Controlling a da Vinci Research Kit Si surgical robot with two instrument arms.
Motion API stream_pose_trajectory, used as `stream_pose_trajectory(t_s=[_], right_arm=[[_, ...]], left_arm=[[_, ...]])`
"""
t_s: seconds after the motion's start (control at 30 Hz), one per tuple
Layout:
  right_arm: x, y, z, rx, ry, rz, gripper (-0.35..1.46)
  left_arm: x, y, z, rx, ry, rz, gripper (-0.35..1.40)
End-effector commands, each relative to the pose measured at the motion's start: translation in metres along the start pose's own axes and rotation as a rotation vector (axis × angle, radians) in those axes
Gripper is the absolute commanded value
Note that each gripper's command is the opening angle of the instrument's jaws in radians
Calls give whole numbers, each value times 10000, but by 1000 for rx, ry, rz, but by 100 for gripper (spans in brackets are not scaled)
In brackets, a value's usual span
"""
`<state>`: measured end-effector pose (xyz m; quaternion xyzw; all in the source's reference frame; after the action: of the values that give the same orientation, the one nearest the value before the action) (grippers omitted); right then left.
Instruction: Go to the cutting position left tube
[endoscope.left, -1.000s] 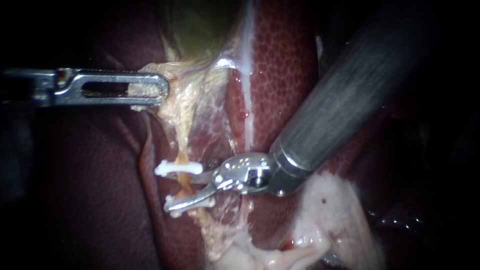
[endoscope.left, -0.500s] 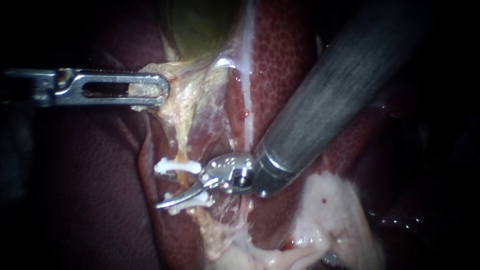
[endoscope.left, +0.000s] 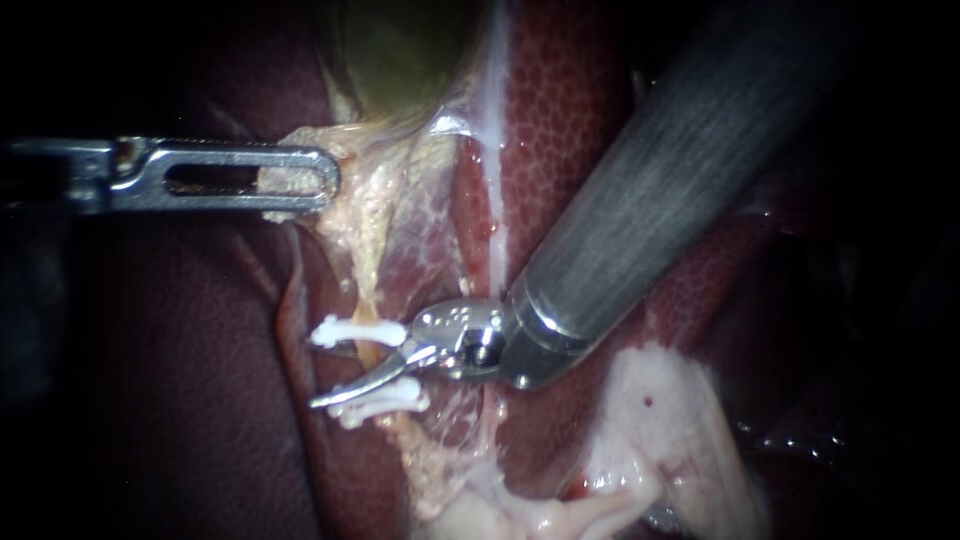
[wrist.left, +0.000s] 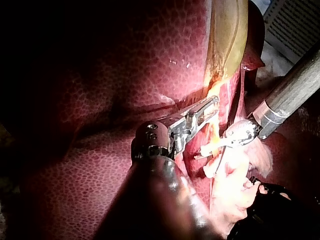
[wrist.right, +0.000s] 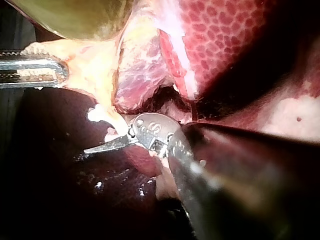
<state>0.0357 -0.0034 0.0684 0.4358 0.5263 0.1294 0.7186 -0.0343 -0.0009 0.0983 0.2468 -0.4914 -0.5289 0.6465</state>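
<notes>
- The right instrument (endoscope.left: 345, 375) has slid further across the left tube (endoscope.left: 370, 352), jaws apart around it, between the two clips (endoscope.left: 352, 331).
- The left instrument (endoscope.left: 322, 180), unmoved, stays clamped on tissue (endoscope.left: 352, 195) above the tube.
- Cutting position looks reached.

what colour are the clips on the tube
White, both the upper clip and the lower clip; clearest in the endoscope view.
</notes>
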Motion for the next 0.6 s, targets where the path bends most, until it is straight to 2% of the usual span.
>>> stream_pose_trajectory(t_s=[0.03, 0.37, 0.43, 0.47, 0.53, 0.57, 0.6], right_arm=[[0, 0, 1, -1, -1, -1, 120], [-2, 3, 2, -2, -1, -1, 120], [-2, 3, 3, -2, -1, 4, 115], [-3, 3, 3, -3, 2, 45, 83], [-5, 1, -1, 15, 0, 162, -18], [-5, 1, -1, -1, 7, 173, -35], [-5, 2, -1, -4, 8, 173, -35]], left_arm=[[0, 0, 0, -1, 0, 0, -35], [1, 0, 1, 1, 1, 1, -35], [1, 0, 1, 1, 1, 1, -35], [1, 0, 1, 1, 1, 1, -35], [1, 0, 1, 1, 1, 1, -35], [1, 0, 1, 1, 0, 1, -35], [1, 0, 1, 1, 1, 1, -35]])
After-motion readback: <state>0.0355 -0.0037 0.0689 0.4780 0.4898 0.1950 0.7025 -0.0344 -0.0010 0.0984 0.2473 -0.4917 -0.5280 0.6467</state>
